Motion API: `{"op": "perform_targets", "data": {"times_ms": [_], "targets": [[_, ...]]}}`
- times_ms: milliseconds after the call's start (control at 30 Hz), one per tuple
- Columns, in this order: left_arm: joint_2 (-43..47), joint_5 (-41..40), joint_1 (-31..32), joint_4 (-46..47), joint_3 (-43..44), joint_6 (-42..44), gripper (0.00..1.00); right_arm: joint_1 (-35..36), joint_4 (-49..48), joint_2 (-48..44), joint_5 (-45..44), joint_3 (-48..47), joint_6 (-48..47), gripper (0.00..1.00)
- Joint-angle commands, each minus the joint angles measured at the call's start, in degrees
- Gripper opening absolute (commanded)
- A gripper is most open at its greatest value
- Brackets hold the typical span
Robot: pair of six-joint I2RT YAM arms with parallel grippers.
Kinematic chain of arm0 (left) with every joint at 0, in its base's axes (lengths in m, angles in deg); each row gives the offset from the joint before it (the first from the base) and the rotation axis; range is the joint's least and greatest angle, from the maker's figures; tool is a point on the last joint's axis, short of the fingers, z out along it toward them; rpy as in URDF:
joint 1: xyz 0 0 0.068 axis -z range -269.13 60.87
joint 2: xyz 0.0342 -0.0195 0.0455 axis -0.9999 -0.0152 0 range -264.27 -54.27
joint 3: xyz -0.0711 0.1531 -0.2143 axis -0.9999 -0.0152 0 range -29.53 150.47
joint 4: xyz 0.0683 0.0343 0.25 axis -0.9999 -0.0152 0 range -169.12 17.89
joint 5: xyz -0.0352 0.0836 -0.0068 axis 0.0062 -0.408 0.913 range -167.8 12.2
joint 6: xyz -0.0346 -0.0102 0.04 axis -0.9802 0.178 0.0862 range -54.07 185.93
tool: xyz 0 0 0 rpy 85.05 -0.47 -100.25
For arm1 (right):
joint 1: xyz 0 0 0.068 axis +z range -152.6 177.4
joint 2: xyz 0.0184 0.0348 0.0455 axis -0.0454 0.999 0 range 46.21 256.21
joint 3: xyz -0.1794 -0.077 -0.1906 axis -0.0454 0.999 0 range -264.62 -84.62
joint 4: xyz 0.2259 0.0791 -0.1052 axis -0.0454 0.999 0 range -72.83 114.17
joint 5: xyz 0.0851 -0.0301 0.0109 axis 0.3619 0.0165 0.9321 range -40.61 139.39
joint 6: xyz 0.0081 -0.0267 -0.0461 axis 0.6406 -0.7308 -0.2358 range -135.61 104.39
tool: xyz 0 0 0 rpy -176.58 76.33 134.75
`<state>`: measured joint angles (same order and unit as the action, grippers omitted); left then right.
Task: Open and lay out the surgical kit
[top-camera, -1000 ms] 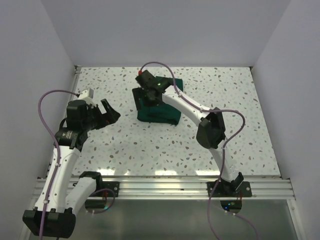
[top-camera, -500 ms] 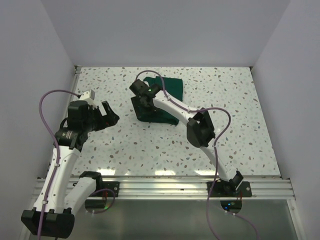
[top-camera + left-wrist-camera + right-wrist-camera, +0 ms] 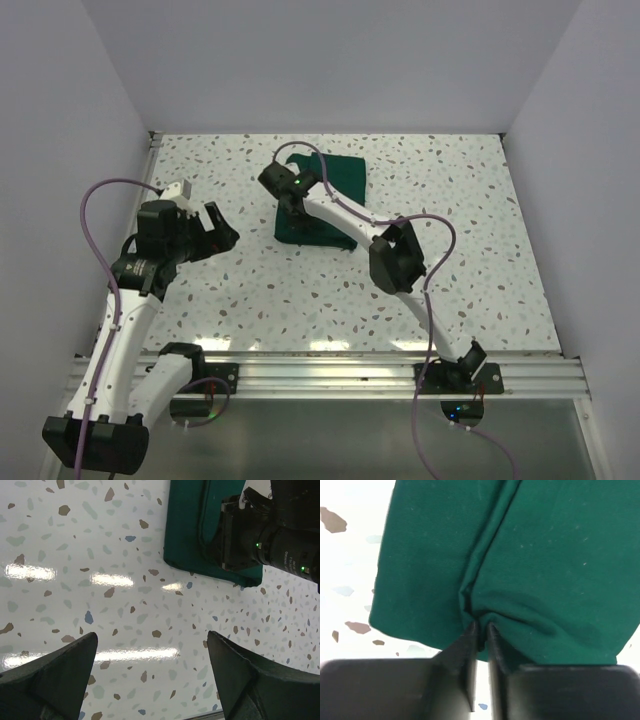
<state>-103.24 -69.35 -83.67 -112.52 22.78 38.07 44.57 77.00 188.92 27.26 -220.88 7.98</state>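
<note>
Your right hand (image 3: 481,628) is pinching a fold of the dark green wrap (image 3: 555,550), its fingers nearly closed on it. The wrap is lying toward the far middle of the surface (image 3: 480,260). You should be lifting slowly and peeling that flap outward. Your left hand (image 3: 151,639) is hovering nearby, wide open and empty.

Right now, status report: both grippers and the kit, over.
Right gripper shut on a fold of the wrap. Left gripper open, left of the wrap, above the table. Wrap not yet opened. Nothing in the way.
</note>
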Motion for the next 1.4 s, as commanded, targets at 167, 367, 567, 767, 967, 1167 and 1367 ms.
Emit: {"op": "perform_targets", "data": {"times_ms": [167, 367, 567, 767, 967, 1167, 1367], "targets": [[-0.6, -0.3, 0.5, 0.9, 1.3, 0.9, 0.94, -0.4, 0.9, -0.6, -1.2, -0.1, -0.7, 0.0], [-4.1, -1.2, 0.7, 1.3, 5.3, 2.6, 0.93, -4.8, -3.6, -15.0, -6.2, 7.6, 1.6, 0.0], [-10.6, 0.5, 1.4, 4.4, 10.8, 2.7, 0.93, -12.4, -7.9, -29.2, -10.1, 23.6, 6.9, 0.0], [-20.5, -2.7, 7.9, 8.1, 16.2, 3.6, 0.93, -18.1, -7.7, -39.0, -14.8, 41.0, 15.3, 0.0], [-37.1, -12.5, 19.8, 7.5, 24.4, 5.1, 0.92, -26.7, -2.3, -38.4, -12.5, 50.6, 21.5, 0.75], [-55.6, -22.0, 31.4, 4.2, 39.1, 4.1, 0.9, -33.5, -3.3, -44.5, -12.4, 58.1, 19.3, 0.98], [-69.2, -27.8, 39.0, 1.6, 51.9, 4.9, 0.89, -34.3, -2.8, -53.2, -12.8, 59.4, 16.0, 0.98]]}}
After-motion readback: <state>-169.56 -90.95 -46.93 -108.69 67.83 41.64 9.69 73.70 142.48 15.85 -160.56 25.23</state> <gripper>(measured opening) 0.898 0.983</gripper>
